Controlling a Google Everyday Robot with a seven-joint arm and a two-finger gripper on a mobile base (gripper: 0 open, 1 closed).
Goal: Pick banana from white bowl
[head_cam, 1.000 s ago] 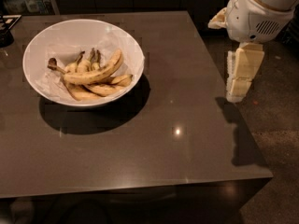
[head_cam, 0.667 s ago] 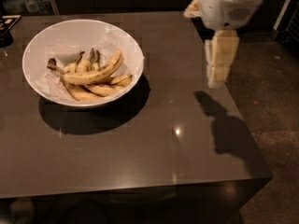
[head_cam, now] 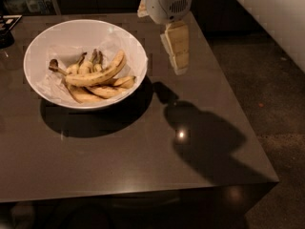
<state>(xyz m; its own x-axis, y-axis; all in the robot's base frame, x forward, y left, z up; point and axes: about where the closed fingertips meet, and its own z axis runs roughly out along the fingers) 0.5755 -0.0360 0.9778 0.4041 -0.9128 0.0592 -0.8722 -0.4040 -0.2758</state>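
The white bowl [head_cam: 43, 44] sits on the dark table at the back left, lined with crinkled white paper. Several yellow speckled bananas lie in it. The banana [head_cam: 95, 75], the longest and most curved, lies on top with its dark stem end pointing left. My gripper [head_cam: 177, 58] hangs from the white arm housing above the table, just right of the bowl's rim and higher than it. It holds nothing.
The dark brown table [head_cam: 143, 161] has its front edge near the bottom and its right edge beside the dark floor [head_cam: 271, 89]. A dark object [head_cam: 5, 32] stands at the far left edge. The gripper's shadow [head_cam: 205, 137] falls on the table's right half.
The gripper has moved left across the table, from beyond the right edge to just beside the bowl's right rim. The bananas and bowl have not moved.
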